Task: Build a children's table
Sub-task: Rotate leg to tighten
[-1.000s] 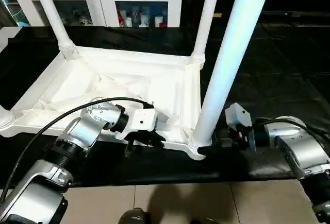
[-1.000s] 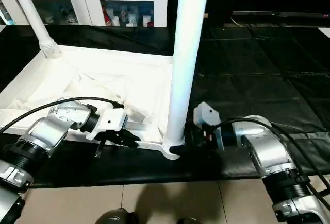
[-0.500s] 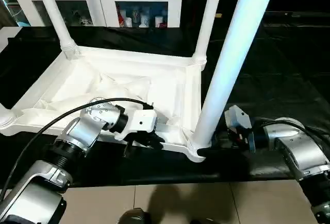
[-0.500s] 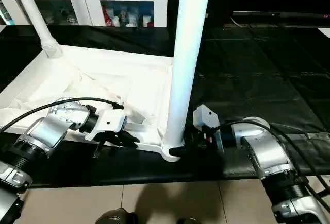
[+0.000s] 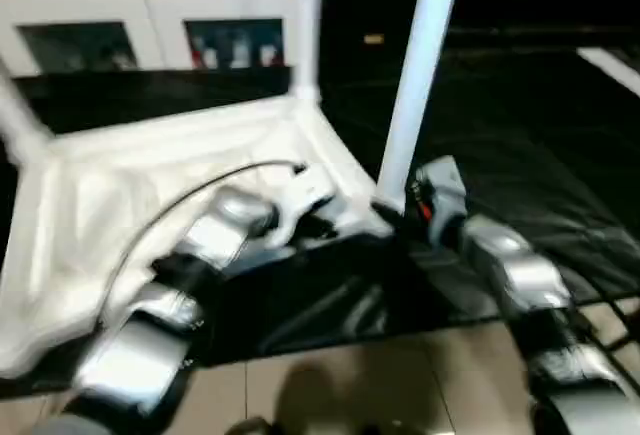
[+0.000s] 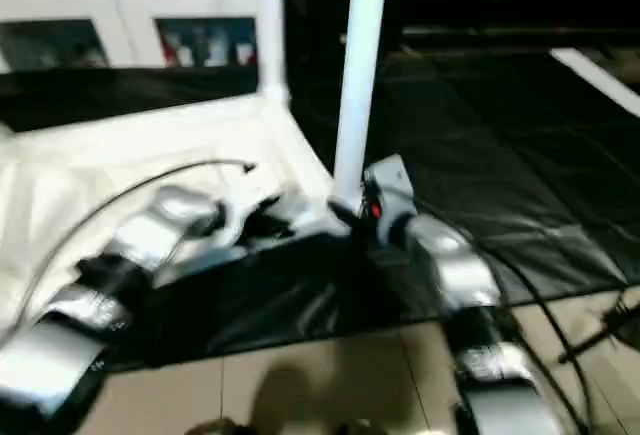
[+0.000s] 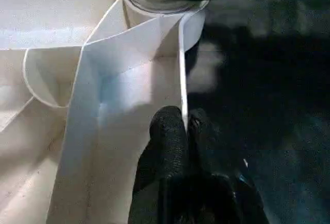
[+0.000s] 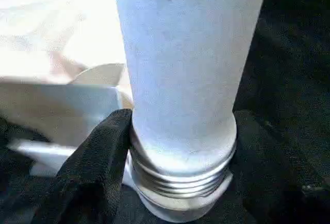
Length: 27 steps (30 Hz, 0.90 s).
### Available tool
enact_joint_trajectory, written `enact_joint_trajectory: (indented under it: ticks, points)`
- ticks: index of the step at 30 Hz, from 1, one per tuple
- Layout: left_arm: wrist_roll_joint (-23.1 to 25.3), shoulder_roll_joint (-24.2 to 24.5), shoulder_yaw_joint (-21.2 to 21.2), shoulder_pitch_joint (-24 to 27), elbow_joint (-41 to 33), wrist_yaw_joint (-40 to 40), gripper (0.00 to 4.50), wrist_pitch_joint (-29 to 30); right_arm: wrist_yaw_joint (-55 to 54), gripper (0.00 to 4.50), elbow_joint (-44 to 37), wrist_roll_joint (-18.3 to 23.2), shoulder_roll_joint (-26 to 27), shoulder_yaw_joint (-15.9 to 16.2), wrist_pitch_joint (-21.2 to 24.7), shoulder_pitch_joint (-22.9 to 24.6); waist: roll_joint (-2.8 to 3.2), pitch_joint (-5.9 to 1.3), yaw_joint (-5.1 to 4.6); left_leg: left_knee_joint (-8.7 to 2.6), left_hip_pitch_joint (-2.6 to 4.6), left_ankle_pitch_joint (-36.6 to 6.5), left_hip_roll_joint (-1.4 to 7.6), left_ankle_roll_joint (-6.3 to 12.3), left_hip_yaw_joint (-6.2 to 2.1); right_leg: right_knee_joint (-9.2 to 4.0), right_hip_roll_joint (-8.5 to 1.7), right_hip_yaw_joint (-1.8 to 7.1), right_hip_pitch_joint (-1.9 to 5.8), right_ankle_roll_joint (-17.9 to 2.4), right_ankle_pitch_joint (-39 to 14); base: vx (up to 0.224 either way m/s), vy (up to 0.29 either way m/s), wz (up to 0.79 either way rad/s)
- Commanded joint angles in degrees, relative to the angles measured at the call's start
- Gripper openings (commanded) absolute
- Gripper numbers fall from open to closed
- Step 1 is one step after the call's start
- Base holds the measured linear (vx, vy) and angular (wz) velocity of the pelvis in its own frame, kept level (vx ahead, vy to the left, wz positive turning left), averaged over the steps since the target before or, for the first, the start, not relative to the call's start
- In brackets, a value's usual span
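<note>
Lying upside down on the black mat [image 5: 520, 155], ribbed underside up, the children's table [image 5: 110, 195], with its white legs standing up from the corner sockets. Pinching the thin side wall of the tabletop close to the near corner, the left hand [image 7: 185, 128], fingers [image 7: 167, 136] almost fully closed, one on the inner face of the wall and one on the outer face. Just beyond this hand, in the left wrist view, the round corner socket [image 7: 193, 20] with the threaded end of a leg inside it. Set around the base of the near leg [image 8: 180, 80], the right hand [image 5: 405, 210], fingers well spread, one black finger [image 8: 95, 167] touching the leg on one side just above the exposed thread rings; contact of the other finger not possible to tell. Directly in front of the right hand, the leg upright in its socket, thread still partly visible. Farther away from both hands, another leg [image 5: 308, 25] at the far corner and, behind it, a white cabinet [image 5: 150, 15] with glass doors. Under the silver forearms, tan floor tiles [image 5: 340, 395].
</note>
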Motion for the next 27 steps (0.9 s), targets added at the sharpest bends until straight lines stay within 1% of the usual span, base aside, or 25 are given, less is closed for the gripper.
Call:
enact_joint_trajectory:
  ticks: [1,2,3,4,5,6,7,8,9,10,11,12,13,14,15,16,17,19,20,21,22,23,24,26,27]
  points:
    - [-1.7,-1.5,4.2,-5.6,-2.4,5.0,0.0,-0.4,-5.2,2.72,7.0,-1.6,3.2,1.0,0.8,-0.7,-0.06,-4.76,0.26,-5.09,1.32,-19.0,7.01,-3.59,-4.36,-4.67,-7.92,4.6,2.35,-11.8,-16.8,0.0,0.0,0.0]
    - [-1.7,-1.5,4.2,-5.6,-2.4,5.0,0.0,-0.4,-5.2,2.72,7.0,-1.6,3.2,1.0,0.8,-0.7,-0.16,-5.0,0.31,-4.84,1.01,-15.6,6.92,-2.48,-4.16,-4.41,-7.91,4.55,2.6,-12.5,-14.5,0.0,0.0,0.0]
    - [-1.6,-2.7,4.8,-6.5,-1.6,7.1,0.0,0.2,-8.6,2.72,11.1,-1.8,5.1,-0.4,-0.3,-3.3,-0.6,-5.16,0.51,-4.8,1.01,-13.2,7.04,-1.17,-3.83,-4.33,-7.64,4.48,2.54,-12.7,-12.8,0.0,0.0,0.0]
    - [-1.6,-3.1,4.9,-6.7,-1.4,7.5,0.0,0.4,-9.9,2.72,12.4,-1.5,5.8,-1.2,-0.5,-4.3,-0.58,-5.24,0.32,-4.63,0.85,-12.2,7.0,-0.76,-3.82,-3.96,-7.68,4.51,2.55,-13.3,-12.0,0.0,0.0,0.0]
    - [-1.5,-3.3,5.0,-6.9,-1.2,7.9,0.0,0.6,-11.0,2.72,13.6,-1.4,6.3,-1.9,-0.7,-5.0,-0.29,-5.34,0.58,-4.53,0.93,-11.0,6.91,-0.17,-3.7,-4.1,-7.59,4.37,2.57,-13.4,-11.6,0.0,0.0,0.0]
    - [-1.2,-3.4,4.8,-6.9,-1.1,8.0,0.0,0.4,-11.9,2.72,14.9,-1.4,6.6,-2.5,-1.2,-6.0,-0.38,-5.46,0.62,-4.4,0.72,-9.4,6.87,0.49,-3.58,-3.74,-7.57,4.39,2.63,-13.8,-9.7,0.0,0.0,0.0]
    - [-1.0,-3.4,4.6,-6.8,-1.1,8.0,0.0,0.3,-12.1,3.07,15.2,-1.4,6.6,-2.7,-1.4,-6.3,-0.33,-5.56,0.75,-4.39,0.59,-8.2,6.92,0.97,-3.58,-3.56,-7.52,4.34,2.77,-13.9,-8.2,0.0,0.0,0.0]
    - [-0.9,-3.2,4.4,-6.7,-0.9,8.0,0.0,0.1,-12.2,3.28,15.5,-1.4,6.6,-2.9,-1.7,-6.5,-0.26,-5.81,0.96,-4.27,0.64,-5.7,7.03,2.22,-3.41,-2.99,-7.28,4.22,2.64,-14.4,-4.3,0.0,0.0,0.0]
    - [-0.8,-3.1,4.3,-6.6,-0.8,8.1,0.0,0.0,-12.3,3.28,15.7,-1.3,6.5,-3.1,-2.0,-6.7,-0.27,-5.88,0.96,-4.17,0.58,-3.7,7.12,3.55,-3.37,-2.46,-7.1,4.12,2.55,-15.1,-1.0,0.0,0.0,0.0]
    - [-0.6,-2.7,3.9,-6.4,-0.5,8.2,0.0,-0.4,-12.5,3.44,15.9,-0.9,6.0,-3.9,-2.9,-6.9,-0.24,-5.94,1.0,-4.12,0.48,-3.0,7.12,4.12,-3.41,-2.26,-7.13,4.07,2.66,-15.3,0.1,0.0,0.0,0.0]
    - [-0.4,-2.4,3.7,-6.2,-0.3,8.2,0.0,-0.6,-12.1,3.51,15.5,-0.9,5.6,-3.9,-3.2,-6.7,-0.19,-5.97,1.13,-4.03,0.65,-2.4,7.15,4.98,-3.23,-2.2,-7.1,4.05,2.49,-15.8,1.2,0.0,0.0,0.0]
    - [-0.2,-2.1,3.5,-6.0,-0.3,8.1,0.0,-1.2,-11.6,3.6,15.1,-1.0,5.1,-3.8,-3.6,-6.4,-0.22,-6.17,1.38,-3.82,0.56,-1.7,7.1,5.58,-3.2,-1.87,-7.22,4.04,2.6,-16.0,2.6,0.0,0.0,0.0]
    - [-0.1,-1.8,3.4,-5.7,-0.3,7.9,0.0,-1.4,-11.2,3.69,14.3,-1.0,4.5,-3.8,-4.0,-5.9,-0.18,-6.16,1.48,-3.85,0.51,-1.3,7.16,5.91,-3.24,-1.78,-7.21,4.01,2.6,-16.1,3.1,0.0,0.0,0.0]
    - [-0.1,-1.6,3.4,-5.6,-0.2,7.7,0.0,-1.7,-10.6,3.76,13.9,-1.1,4.1,-3.8,-4.5,-5.6,-0.21,-5.89,1.57,-3.97,0.52,-2.0,7.26,6.21,-3.19,-2.04,-7.11,3.96,2.44,-16.0,2.1,0.0,0.0,0.0]
    - [0.1,-1.3,3.3,-5.4,0.0,7.3,0.0,-2.1,-9.6,3.81,13.4,-1.2,3.5,-3.9,-5.5,-5.1,-0.24,-5.79,1.69,-4.01,0.58,-3.7,7.27,5.75,-3.13,-2.38,-7.24,3.95,2.5,-15.7,0.0,0.0,0.0,0.0]
    - [0.3,-0.7,3.0,-5.0,-0.1,6.4,0.0,-3.0,-8.1,3.99,11.4,-1.4,2.2,-3.8,-6.1,-3.9,-0.24,-5.64,1.83,-4.11,0.55,-5.4,7.26,5.03,-3.16,-2.73,-7.29,4.0,2.59,-15.2,-2.2,0.0,0.0,0.0]
    - [0.3,-0.7,3.0,-4.9,-0.1,6.4,0.0,-3.0,-8.0,4.1,11.2,-1.4,2.2,-3.8,-6.1,-3.8,-0.24,-5.67,1.93,-4.14,0.65,-5.8,7.31,4.64,-3.14,-2.78,-7.31,4.03,2.59,-14.9,-2.9,0.0,0.0,0.0]
    - [0.2,0.6,2.8,-4.1,-0.1,4.9,0.0,-3.7,-3.6,4.16,5.4,-0.3,-0.4,-3.8,-6.1,-0.5,-0.35,-5.59,2.03,-4.26,0.66,-6.3,7.41,4.2,-3.26,-2.85,-7.27,4.07,2.65,-14.4,-3.9,0.0,0.0,0.0]
    - [0.2,1.0,2.7,-3.9,-0.1,4.4,0.0,-4.1,-2.3,4.21,3.7,0.1,-1.1,-3.8,-5.9,0.4,-0.2,-5.6,2.09,-4.28,0.66,-6.4,7.46,4.19,-3.31,-2.89,-7.25,4.08,2.63,-14.1,-4.1,0.0,0.0,0.0]
    - [0.3,1.3,2.6,-3.7,0.0,4.1,0.0,-4.5,-1.0,4.41,2.2,0.6,-1.7,-3.7,-5.7,1.2,-0.27,-5.64,2.08,-4.31,0.67,-6.5,7.49,4.09,-3.36,-2.82,-7.2,4.05,2.59,-14.1,-4.1,0.0,0.0,0.0]
    - [0.5,2.6,2.1,-3.0,0.3,2.5,0.0,-5.8,4.9,4.41,-4.5,2.8,-4.1,-3.3,-5.0,4.8,-0.05,-5.51,2.01,-4.34,0.51,-6.8,7.38,4.21,-3.41,-2.89,-7.15,4.05,2.72,-14.1,-4.4,0.0,0.0,0.0]
    - [0.8,3.4,1.9,-2.6,0.5,1.6,0.0,-6.7,9.0,4.41,-8.2,4.1,-5.8,-2.8,-4.9,6.9,0.05,-5.41,2.41,-4.32,0.57,-8.0,7.44,4.44,-3.41,-3.3,-7.34,4.13,2.78,-13.1,-5.4,0.0,0.0,0.0]
    - [0.9,4.1,1.5,-2.3,0.5,0.5,0.0,-8.0,12.5,4.41,-11.3,5.1,-7.6,-2.2,-4.7,8.7,-0.03,-5.48,2.57,-4.39,0.49,-8.0,7.49,4.95,-3.6,-3.2,-7.22,4.1,3.01,-12.6,-5.1,0.0,0.0,0.0]
    - [0.8,5.5,0.8,-1.5,0.1,-2.8,0.0,-10.2,18.3,4.41,-15.0,6.2,-10.8,-0.8,-4.8,11.3,-0.13,-5.54,2.23,-4.43,0.26,-7.9,7.54,5.3,-3.7,-3.04,-7.24,4.03,2.92,-12.8,-4.6,0.0,0.0,0.0]
    - [0.7,6.2,0.5,-1.0,-0.1,-4.6,0.0,-11.4,20.8,4.41,-16.3,6.7,-12.1,-0.3,-4.9,12.2,-0.03,-5.38,2.35,-4.28,0.46,-9.2,7.35,5.1,-3.46,-3.62,-7.31,4.03,2.77,-12.8,-6.9,0.0,0.0,0.0]
